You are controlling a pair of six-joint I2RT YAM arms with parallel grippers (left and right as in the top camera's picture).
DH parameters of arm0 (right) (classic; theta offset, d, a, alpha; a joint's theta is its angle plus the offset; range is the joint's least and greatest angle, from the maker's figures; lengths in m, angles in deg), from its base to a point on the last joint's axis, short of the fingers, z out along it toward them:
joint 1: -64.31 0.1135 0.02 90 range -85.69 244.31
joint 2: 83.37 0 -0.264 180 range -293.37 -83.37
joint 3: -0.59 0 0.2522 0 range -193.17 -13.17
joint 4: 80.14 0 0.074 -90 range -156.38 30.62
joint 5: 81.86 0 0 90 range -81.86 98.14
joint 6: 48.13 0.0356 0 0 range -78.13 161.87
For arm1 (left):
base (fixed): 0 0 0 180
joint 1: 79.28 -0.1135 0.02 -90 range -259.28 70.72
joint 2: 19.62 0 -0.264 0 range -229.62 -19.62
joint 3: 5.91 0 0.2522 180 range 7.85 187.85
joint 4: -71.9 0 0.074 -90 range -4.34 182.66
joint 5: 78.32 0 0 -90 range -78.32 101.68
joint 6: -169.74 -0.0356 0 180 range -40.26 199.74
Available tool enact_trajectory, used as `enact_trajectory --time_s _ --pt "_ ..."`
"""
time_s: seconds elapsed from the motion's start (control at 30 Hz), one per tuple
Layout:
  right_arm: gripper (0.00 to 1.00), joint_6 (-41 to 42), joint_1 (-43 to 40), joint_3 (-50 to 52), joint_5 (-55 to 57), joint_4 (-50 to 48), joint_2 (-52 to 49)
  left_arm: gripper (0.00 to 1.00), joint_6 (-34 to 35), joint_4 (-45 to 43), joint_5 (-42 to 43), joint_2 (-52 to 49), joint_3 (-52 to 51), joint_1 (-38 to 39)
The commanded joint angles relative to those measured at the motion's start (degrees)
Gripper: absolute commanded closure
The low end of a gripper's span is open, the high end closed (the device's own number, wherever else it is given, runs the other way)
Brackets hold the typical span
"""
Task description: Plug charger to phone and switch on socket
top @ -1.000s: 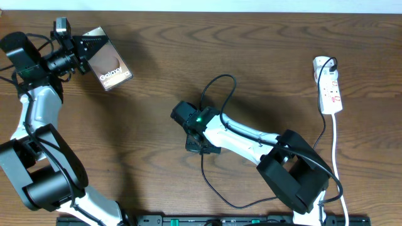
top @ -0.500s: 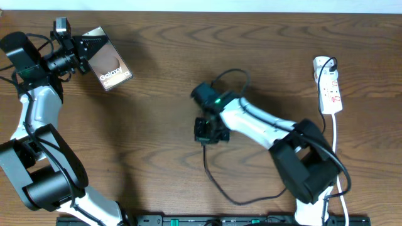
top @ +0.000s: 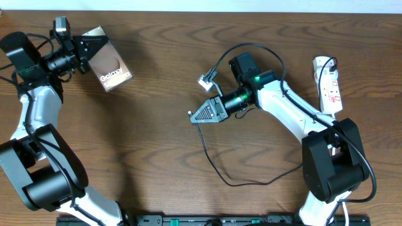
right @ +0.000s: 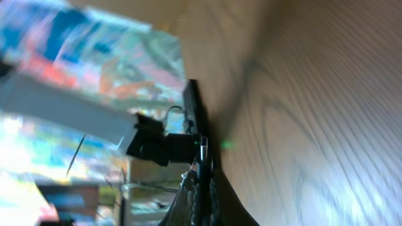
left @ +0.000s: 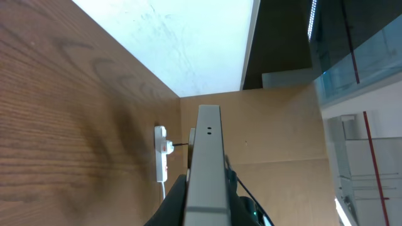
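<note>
- R gripper [top: 193, 115]: vs 1 s ago, it has swung from lower centre up to mid-frame. Arm now reaches in from the right, nose pointing left toward phone. Looks clenched on charger near its tip.
- Charger [top: 239, 184]: cable has come up w/ the gripper. Slack now trails in a wide loop across lower centre-right, then runs up to socket, where the plug end sits at the top.
- Phone [top: 108, 64]: upper left of frame, unchanged. Tilted, "Galaxy" readable, appears held off the table. L gripper [top: 88, 50] is clamped on its upper-left edge.
- Socket [top: 328, 85]: far right, upper part of frame, not moved. Switch state too small to tell.
- Meaning (est.): connector pickup done, approach to phone begun. Tip and phone are well apart. Port alignment comes next, switch after that.
- Table [top: 144, 138]: dark brown wood grain, matte.
- Room: white wall [left: 188, 44] beyond table's far edge. L wrist view also shows a brown board panel and glass partition. R wrist view is blurred, bkgd unreadable.
</note>
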Motion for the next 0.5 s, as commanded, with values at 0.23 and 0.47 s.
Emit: enact_trajectory --time_s 0.23,0.47 --pt "0.99 -8.4 1.1 -0.9 -16.4 -11.2 -2.2 0.92 -2.0 -0.5 1.8 1.6 0.9 2.1" --pt "0.99 -4.3 2.5 -0.9 -16.4 -15.0 -4.7 0.92 -4.3 -0.5 0.9 1.6 0.9 5.9"
